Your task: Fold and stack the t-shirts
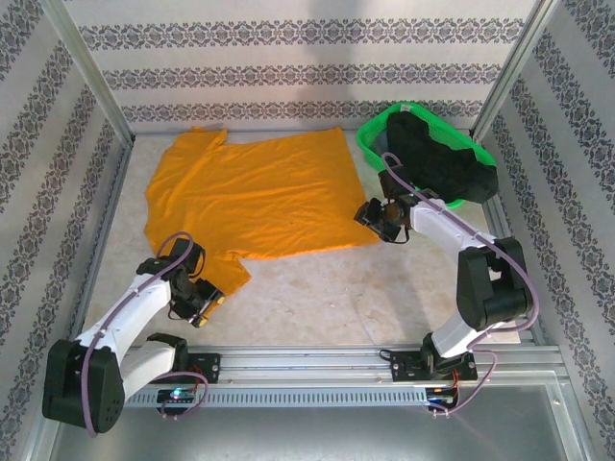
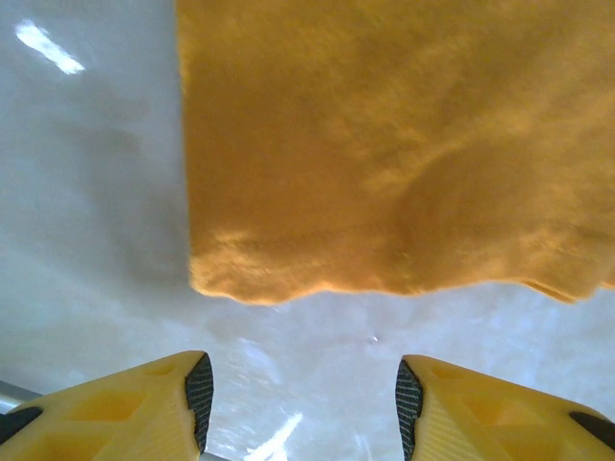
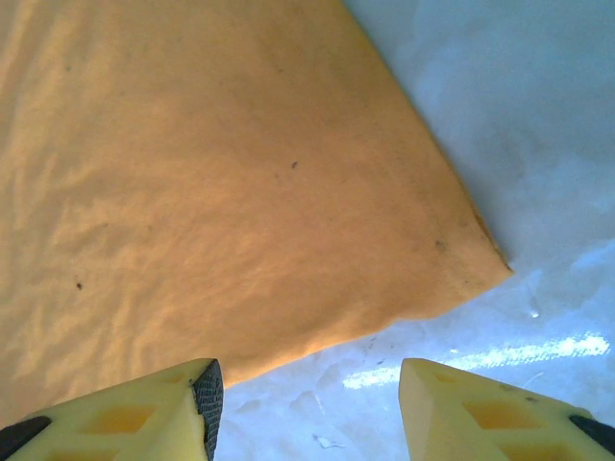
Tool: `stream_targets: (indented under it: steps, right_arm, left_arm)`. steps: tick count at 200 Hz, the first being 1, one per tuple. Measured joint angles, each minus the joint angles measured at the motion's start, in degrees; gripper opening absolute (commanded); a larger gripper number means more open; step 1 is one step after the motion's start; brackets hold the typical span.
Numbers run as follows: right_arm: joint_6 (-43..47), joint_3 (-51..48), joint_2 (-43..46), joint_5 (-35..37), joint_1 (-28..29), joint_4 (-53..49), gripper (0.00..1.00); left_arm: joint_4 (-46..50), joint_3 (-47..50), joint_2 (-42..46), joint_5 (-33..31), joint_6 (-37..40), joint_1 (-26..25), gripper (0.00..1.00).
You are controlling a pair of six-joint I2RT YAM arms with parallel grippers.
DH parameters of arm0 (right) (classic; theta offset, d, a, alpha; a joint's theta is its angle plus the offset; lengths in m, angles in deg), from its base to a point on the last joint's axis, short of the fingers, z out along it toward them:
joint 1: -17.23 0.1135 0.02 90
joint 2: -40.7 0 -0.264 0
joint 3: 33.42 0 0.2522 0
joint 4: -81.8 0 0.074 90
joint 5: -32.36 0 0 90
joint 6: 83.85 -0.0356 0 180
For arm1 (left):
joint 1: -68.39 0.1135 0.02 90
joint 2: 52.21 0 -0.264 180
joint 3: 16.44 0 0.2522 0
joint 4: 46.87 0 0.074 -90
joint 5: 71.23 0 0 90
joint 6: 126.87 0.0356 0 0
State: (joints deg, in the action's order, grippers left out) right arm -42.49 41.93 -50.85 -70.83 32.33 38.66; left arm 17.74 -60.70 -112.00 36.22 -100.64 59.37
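The orange t-shirt [image 1: 255, 192] lies spread flat across the back middle of the table, collar side to the left. Its near-left sleeve [image 2: 384, 163] ends just ahead of my left gripper [image 2: 303, 403], which is open over bare table. My left gripper [image 1: 205, 305] sits at the sleeve's near tip. The shirt's near-right hem corner [image 3: 452, 259] lies ahead of my right gripper [image 3: 307, 408], also open with nothing between its fingers. My right gripper [image 1: 382, 219] hovers at that corner. The black t-shirt [image 1: 444, 163] is bunched inside the basket.
A green mesh basket [image 1: 377, 130] stands at the back right, against the right frame post. Patterned walls close in three sides. A metal rail [image 1: 317, 365] runs along the near edge between the arm bases. Bare pale table [image 1: 317, 288] stretches in front of the orange shirt.
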Motion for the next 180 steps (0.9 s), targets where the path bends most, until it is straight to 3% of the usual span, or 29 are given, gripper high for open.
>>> stream_targets:
  steps: [59,82,102,115,180]
  right_arm:
    - [0.7,-3.9,3.4,-0.5,-0.3,0.5,0.52]
    - [0.9,-4.6,3.7,-0.5,-0.9,0.6,0.52]
    - [0.8,-5.8,4.2,-0.1,-1.7,1.2,0.52]
    - [0.6,-6.9,4.7,0.5,-2.3,1.4,0.51]
    - [-2.5,-8.8,1.2,4.5,-4.3,3.4,0.45]
  left_arm:
    - [-2.5,-0.4,-5.6,-4.3,-0.1,0.0,0.48]
    - [-5.9,-0.1,-8.8,-4.7,0.1,0.0,0.32]
    - [-4.8,-0.6,-9.6,-5.2,0.2,0.0,0.08]
    - [-4.8,-1.0,-9.5,-5.2,0.5,0.0,0.0]
    - [-4.2,-2.6,-3.0,-5.5,0.8,0.0,0.0]
